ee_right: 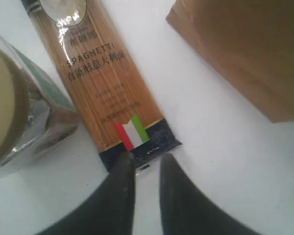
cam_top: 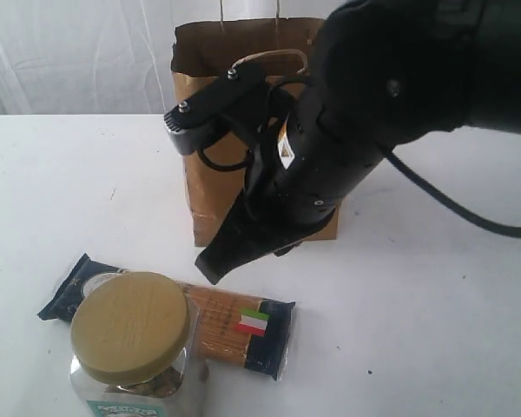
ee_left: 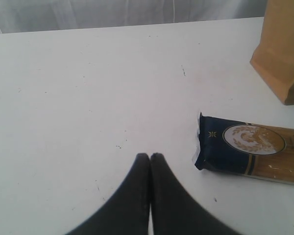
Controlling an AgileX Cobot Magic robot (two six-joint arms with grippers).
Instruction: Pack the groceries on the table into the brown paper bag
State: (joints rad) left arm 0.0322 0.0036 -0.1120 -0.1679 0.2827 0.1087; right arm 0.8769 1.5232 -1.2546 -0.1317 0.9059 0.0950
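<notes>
**A:** Exterior view first. Surroundings?

**B:** At upper centre, a brown paper bag (cam_top: pixel 204 174), upright on the white table (cam_top: pixel 61 191), with its mouth open and loop handles up. Below it, toward lower left, a navy spaghetti packet (cam_top: pixel 234 326) lying flat and slantwise, with a small Italian flag near its right end. At bottom left, a clear jar with wide tan lid (cam_top: pixel 130 326), hiding part of the packet from this angle.

**A:** Anything in the way?

**B:** Yes, the black bulk of the right arm across centre and upper right, covering much of the bag's front. Below it, the right gripper (cam_top: pixel 213 265), pointed down-left, with its tip low between bag and jar, just above the packet in the frame. No reading of the jaw gap from here.

**A:** Left wrist view?

**B:** Bare table under the left gripper (ee_left: pixel 150 159). Fingers pressed flat together, with nothing between them. Near, but clear of the tips, the packet's navy end. Beyond that, a lower corner of the bag.

**A:** Right wrist view?

**B:** Jaws parted by a narrow slit, with nothing clamped. Tips right at the packet's navy flag end, one fingertip (ee_right: pixel 125 164) overlapping its edge. Contact or not: impossible to tell. Jar just beside the packet on one flank. Bag's base on the other flank, apart.
</notes>
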